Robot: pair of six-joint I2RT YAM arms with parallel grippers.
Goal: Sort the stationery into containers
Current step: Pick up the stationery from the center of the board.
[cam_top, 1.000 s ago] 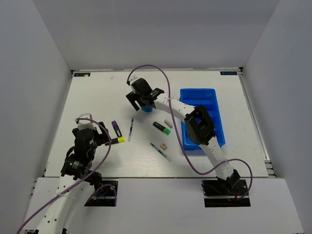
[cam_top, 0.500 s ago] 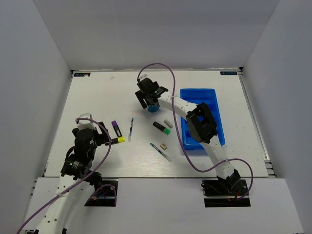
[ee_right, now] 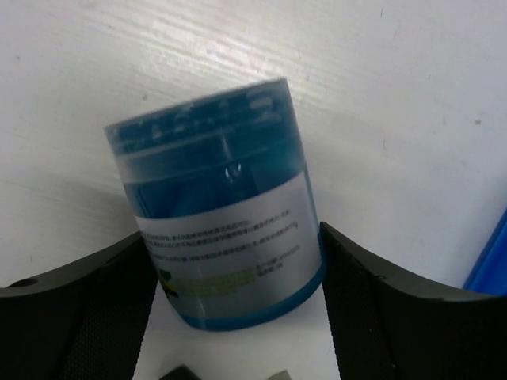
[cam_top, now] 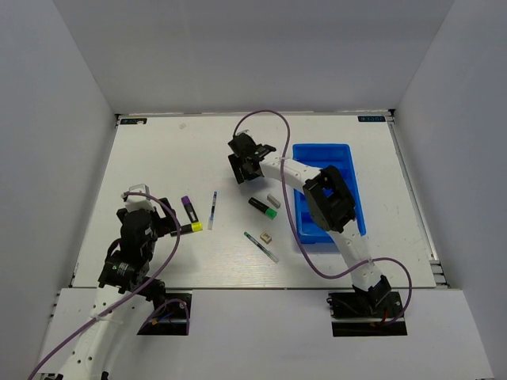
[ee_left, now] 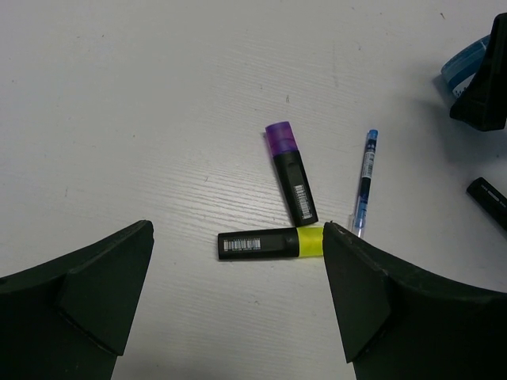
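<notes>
My right gripper [ee_right: 234,277] is open around the blue-white little box [ee_right: 218,206], a round blue tub with a white label, one finger on each side. In the top view the right gripper [cam_top: 247,168] is just left of the bright blue tray [cam_top: 325,158] and hides the box. My left gripper [ee_left: 238,317] is open and empty over a yellow-capped black marker [ee_left: 272,243]. A purple-capped marker [ee_left: 291,172] and a blue pen [ee_left: 364,180] lie just beyond it.
Between the arms lie a green-capped marker [cam_top: 262,207], a grey eraser [cam_top: 274,199], a tan eraser [cam_top: 267,237] and a thin pen [cam_top: 261,246]. The right arm's upper link crosses over the tray's middle. The tray's corner [ee_right: 493,261] shows in the right wrist view.
My right gripper has moved right toward the blue tray, and down around the blue-white box. The left arm and the items on the table have not moved.
</notes>
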